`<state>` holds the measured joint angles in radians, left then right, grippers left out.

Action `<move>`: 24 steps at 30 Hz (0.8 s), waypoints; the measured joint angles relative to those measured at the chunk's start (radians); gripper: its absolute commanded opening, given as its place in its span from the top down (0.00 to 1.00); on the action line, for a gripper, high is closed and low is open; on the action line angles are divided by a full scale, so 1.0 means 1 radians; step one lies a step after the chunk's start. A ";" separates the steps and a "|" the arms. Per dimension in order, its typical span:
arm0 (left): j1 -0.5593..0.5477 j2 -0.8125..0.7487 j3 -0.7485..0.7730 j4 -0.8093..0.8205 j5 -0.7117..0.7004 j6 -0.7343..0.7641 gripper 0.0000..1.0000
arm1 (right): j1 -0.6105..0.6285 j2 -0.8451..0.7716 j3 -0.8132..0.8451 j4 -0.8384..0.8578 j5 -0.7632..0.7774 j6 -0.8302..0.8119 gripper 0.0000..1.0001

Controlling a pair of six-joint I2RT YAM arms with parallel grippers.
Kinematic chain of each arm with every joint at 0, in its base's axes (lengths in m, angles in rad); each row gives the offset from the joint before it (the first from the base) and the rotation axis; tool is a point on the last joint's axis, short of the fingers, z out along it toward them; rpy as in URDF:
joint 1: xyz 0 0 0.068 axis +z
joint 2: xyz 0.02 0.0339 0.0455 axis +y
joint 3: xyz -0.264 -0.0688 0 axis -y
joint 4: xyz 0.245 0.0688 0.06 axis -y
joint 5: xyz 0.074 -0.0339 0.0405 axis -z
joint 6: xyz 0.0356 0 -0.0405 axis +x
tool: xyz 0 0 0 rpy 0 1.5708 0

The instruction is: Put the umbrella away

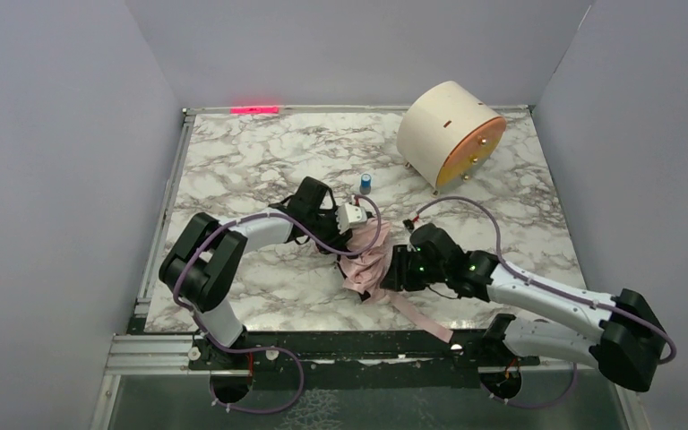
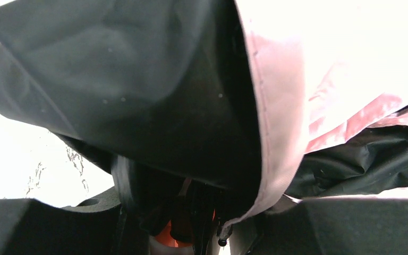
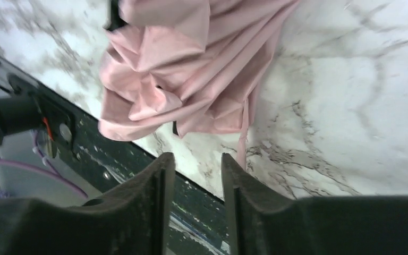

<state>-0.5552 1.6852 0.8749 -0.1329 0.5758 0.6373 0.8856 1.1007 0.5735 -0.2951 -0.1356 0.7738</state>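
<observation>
The umbrella (image 1: 369,257) lies crumpled near the table's front middle, pale pink outside and black inside. Its pink strap (image 1: 423,318) trails toward the front edge. My left gripper (image 1: 345,244) is at the umbrella's left end. In the left wrist view the black lining and a pink hem (image 2: 276,133) fill the picture, and the bundle sits between my left gripper's (image 2: 202,212) dark fingers (image 2: 32,223), which are shut on it. My right gripper (image 1: 394,269) hangs just right of the fabric. In its wrist view the right gripper (image 3: 196,164) is open and empty, below the pink folds (image 3: 191,69) and beside the strap (image 3: 243,143).
A cream cylindrical drum with an orange face (image 1: 451,134) stands on small feet at the back right. A small blue-capped object (image 1: 367,183) stands behind the umbrella. The black front rail (image 3: 111,159) runs close beneath my right gripper. Grey walls enclose three sides of the table.
</observation>
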 measured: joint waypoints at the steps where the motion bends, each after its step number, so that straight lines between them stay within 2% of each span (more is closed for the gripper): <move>1: 0.000 0.000 0.000 0.002 -0.003 0.005 1.00 | 0.000 -0.030 0.009 -0.029 0.040 -0.002 0.50; 6: -0.003 -0.005 -0.002 0.005 -0.013 0.042 1.00 | -0.003 -0.181 0.095 -0.083 0.230 -0.017 0.44; 10: -0.016 -0.027 -0.029 0.029 -0.023 0.091 1.00 | -0.065 -0.153 0.188 -0.085 0.291 -0.036 0.43; 14: -0.048 -0.052 -0.067 0.069 -0.069 0.140 1.00 | -0.200 -0.071 0.220 -0.063 0.261 -0.056 0.43; 18: -0.097 -0.069 -0.105 0.135 -0.160 0.175 1.00 | -0.310 0.029 0.259 -0.050 0.153 -0.079 0.44; 24: -0.158 -0.073 -0.151 0.263 -0.290 0.197 1.00 | -0.326 0.112 0.301 0.013 0.009 -0.090 0.47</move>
<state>-0.7132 1.6119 0.7242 0.1299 0.2855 0.8341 0.5594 1.2125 0.8742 -0.2825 -0.1265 0.6834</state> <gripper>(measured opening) 0.416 0.548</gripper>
